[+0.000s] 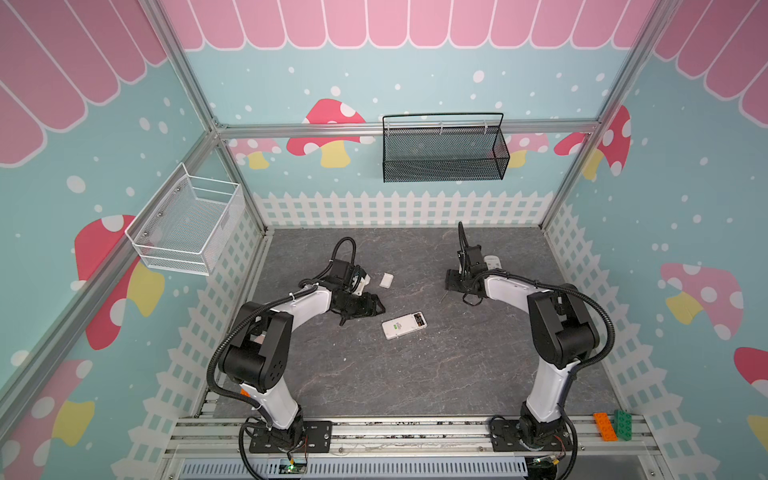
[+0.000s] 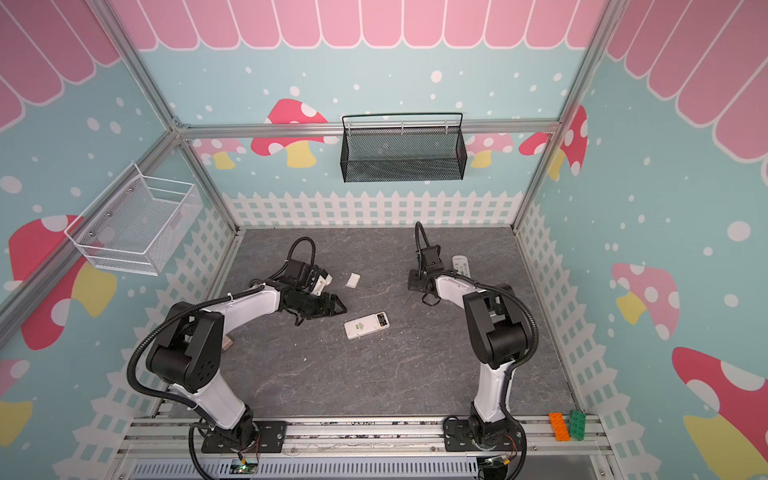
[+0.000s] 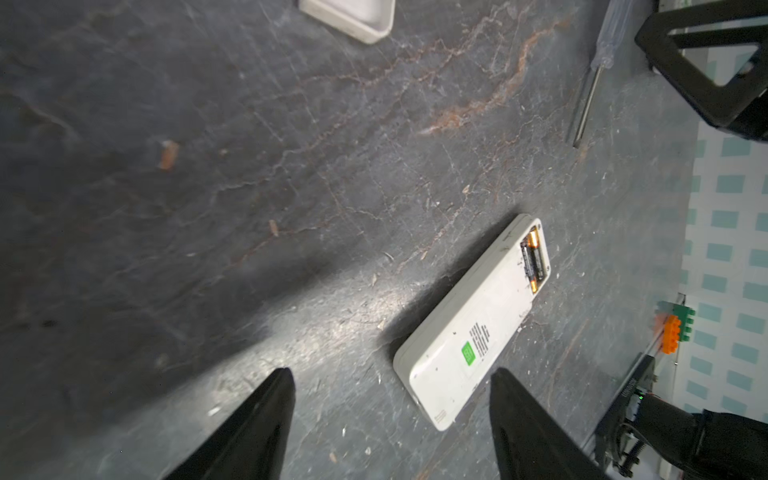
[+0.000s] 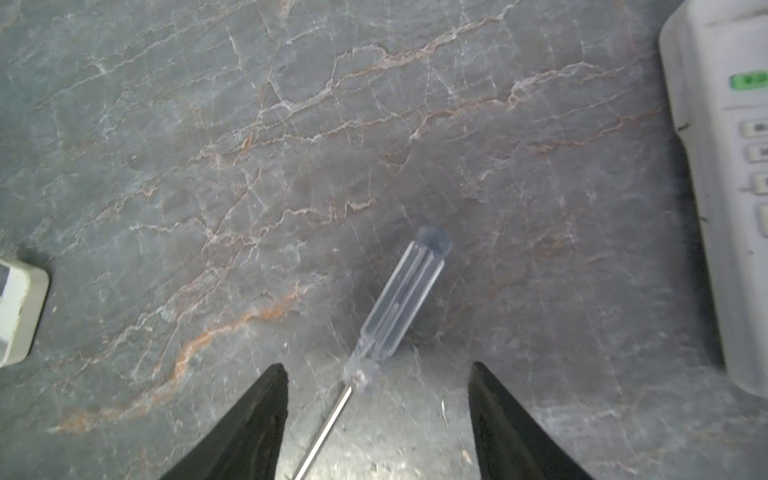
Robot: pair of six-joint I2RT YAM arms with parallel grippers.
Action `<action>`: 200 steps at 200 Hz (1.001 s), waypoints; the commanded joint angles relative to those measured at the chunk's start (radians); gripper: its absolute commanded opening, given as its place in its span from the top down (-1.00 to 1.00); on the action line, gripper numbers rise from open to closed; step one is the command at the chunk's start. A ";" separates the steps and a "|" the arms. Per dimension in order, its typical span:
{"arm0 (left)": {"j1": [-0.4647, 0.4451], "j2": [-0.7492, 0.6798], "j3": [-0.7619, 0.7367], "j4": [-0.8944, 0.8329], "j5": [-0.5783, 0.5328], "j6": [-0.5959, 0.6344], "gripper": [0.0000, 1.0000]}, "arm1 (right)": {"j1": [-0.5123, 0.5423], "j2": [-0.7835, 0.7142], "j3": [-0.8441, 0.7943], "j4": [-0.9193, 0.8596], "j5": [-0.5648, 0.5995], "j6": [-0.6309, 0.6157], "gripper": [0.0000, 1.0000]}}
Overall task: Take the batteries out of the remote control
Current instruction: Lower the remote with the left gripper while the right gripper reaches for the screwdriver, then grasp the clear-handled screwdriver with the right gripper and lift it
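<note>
- Your left gripper [image 3: 390, 372] has its jaws spread wide with nothing between them. It hangs low over the table [image 3: 166, 291].
- Just ahead of its tips lies the remote [image 3: 469, 328], flat on the table with its back side up. It is nearer one finger than the other.
- The batteries [image 3: 534, 262] are two dark cells with coppery ends. They sit side by side in the open bay at the remote's far end.
- Farther out, a white cover [image 3: 353, 16] lies by itself, well apart from the remote.
- Your right gripper [image 4: 377, 365] is also spread and grips nothing.
- The screwdriver [image 4: 399, 299] lies on the table under it. Its metal shaft runs into the gap between the fingers and its clear handle points away.
- Off to one side of the screwdriver, a second remote [image 4: 723, 208] lies buttons up. In both top views it is near the back of the table.
</note>
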 commanded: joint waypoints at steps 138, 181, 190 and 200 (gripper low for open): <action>0.070 -0.160 0.094 -0.074 -0.080 0.095 -0.74 | -0.015 0.166 0.153 -0.131 -0.029 0.037 0.31; 0.070 -0.156 0.120 -0.093 -0.075 0.106 -0.74 | -0.015 0.160 0.136 -0.119 -0.039 0.046 0.57; 0.070 -0.154 0.134 -0.101 -0.070 0.109 -0.74 | -0.015 0.148 0.133 -0.115 -0.039 0.048 0.61; 0.067 -0.155 0.146 -0.100 -0.065 0.110 -0.74 | -0.017 0.134 0.131 -0.109 -0.029 0.048 0.63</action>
